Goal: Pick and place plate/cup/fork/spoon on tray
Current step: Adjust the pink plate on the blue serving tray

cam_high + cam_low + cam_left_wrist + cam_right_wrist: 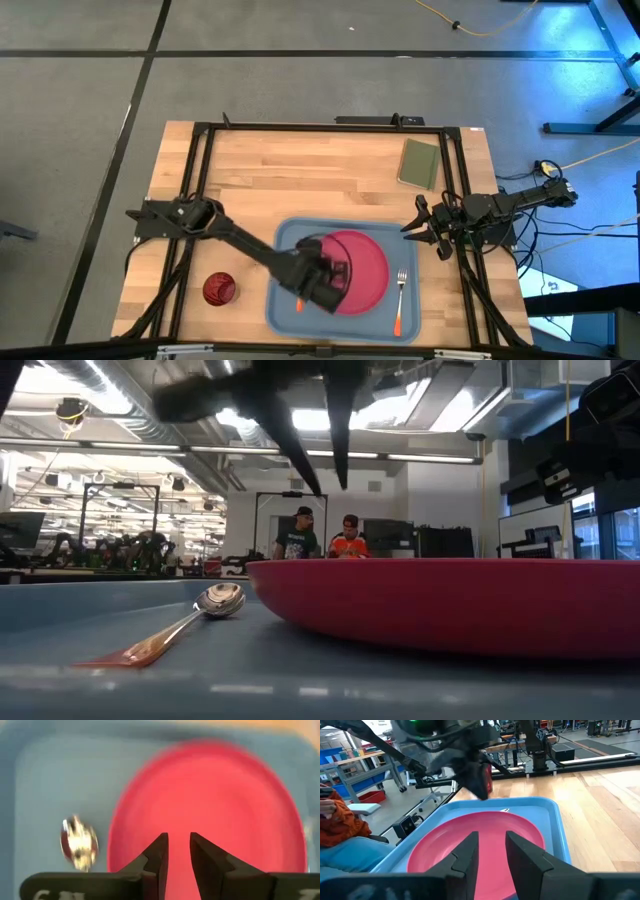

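The light blue tray [290, 238] lies at the table's near middle. On it rests the pink-red plate [370, 268], and the fork [399, 300] lies on the tray right of the plate. The spoon [200, 610] lies on the tray floor left of the plate, its bowl [79, 842] in the left wrist view. The dark red cup [219, 289] stands on the table left of the tray. My left gripper [178, 837] hovers above the plate's left part, open by a narrow gap, holding nothing. My right gripper [415, 228] waits open at the tray's far right corner.
A small green pad [420, 163] lies at the table's far right. A black frame runs along the table's edges. Bare wood shows beyond the tray's far side. Two people stand far off in the room behind the table.
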Controlling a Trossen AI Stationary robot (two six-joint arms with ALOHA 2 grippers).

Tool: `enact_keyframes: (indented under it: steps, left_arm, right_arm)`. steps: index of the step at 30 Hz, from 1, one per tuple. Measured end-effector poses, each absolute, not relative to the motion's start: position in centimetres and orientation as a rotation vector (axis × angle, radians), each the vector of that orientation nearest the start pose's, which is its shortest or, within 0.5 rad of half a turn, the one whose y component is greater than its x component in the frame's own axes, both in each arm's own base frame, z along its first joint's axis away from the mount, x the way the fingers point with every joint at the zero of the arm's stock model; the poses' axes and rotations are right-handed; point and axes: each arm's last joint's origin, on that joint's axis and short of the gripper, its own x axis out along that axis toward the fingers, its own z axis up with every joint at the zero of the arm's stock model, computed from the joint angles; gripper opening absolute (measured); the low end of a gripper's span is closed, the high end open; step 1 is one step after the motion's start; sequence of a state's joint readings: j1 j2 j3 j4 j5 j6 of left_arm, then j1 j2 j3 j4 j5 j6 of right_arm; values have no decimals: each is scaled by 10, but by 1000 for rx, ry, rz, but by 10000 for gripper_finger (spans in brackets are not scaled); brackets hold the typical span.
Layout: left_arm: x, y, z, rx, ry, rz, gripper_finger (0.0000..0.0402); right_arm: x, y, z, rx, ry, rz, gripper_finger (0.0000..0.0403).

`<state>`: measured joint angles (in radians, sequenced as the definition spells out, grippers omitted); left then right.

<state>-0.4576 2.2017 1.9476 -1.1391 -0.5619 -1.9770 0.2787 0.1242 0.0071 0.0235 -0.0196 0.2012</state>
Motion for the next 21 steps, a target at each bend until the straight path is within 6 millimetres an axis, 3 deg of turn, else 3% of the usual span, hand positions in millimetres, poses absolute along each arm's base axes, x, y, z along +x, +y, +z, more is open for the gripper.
enact_keyframes:
  steps: [13,19,21]
  left_arm:
    - [435,-91,217,-1086,584,1276,73]
    - [441,-61,216,-1093,588,1311,73]
    - [447,-56,208,-1110,584,1315,73]
  right_arm:
    - [100,29,158,187,123,288,102]
    - [100,29,158,187,123,288,102]
    - [100,29,158,187,123,288,102]
